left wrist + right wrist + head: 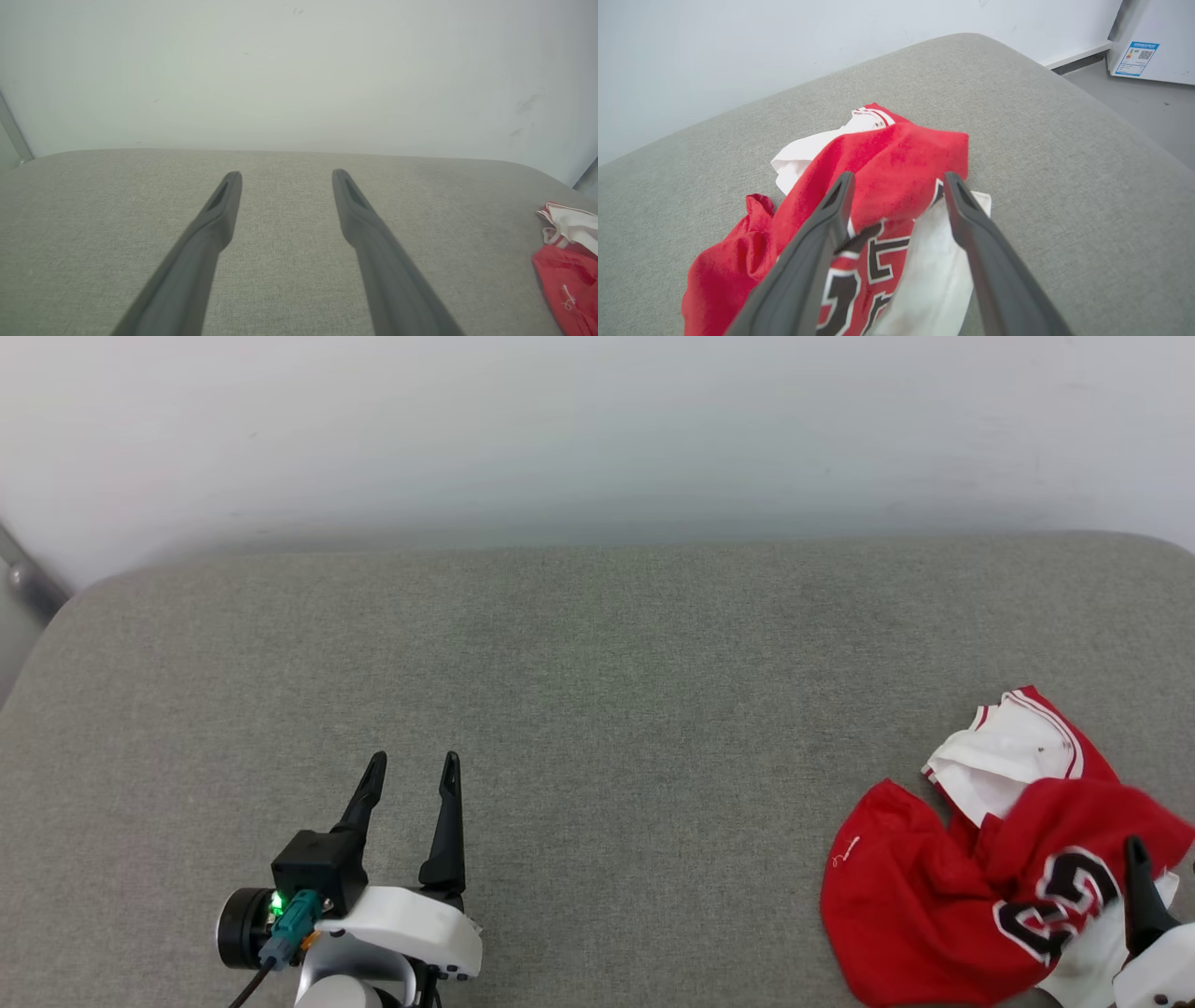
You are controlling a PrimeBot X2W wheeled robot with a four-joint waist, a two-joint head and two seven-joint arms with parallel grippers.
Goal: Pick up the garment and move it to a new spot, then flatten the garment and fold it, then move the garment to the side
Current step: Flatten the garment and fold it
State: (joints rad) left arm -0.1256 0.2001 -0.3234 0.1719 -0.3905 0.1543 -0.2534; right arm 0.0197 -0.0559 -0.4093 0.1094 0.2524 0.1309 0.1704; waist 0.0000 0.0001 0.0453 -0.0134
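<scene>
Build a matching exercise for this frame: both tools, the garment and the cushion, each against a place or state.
Column one:
1. left tool
2. right tool
3. garment
4. cushion

Column two:
A. crumpled, at the right in the head view
B. open, above bare grey fabric
C. open, over red cloth and black numbers
D. grey, lying under everything

Pairs: 1-B, 2-C, 3-A, 4-D

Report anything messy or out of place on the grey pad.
The garment lies in a crumpled heap at the right end of the grey pad: folds bunch up, a white sleeve sticks out, the chest numbers are creased. It is neither flat nor folded. Nothing looks torn or spilled.
</scene>
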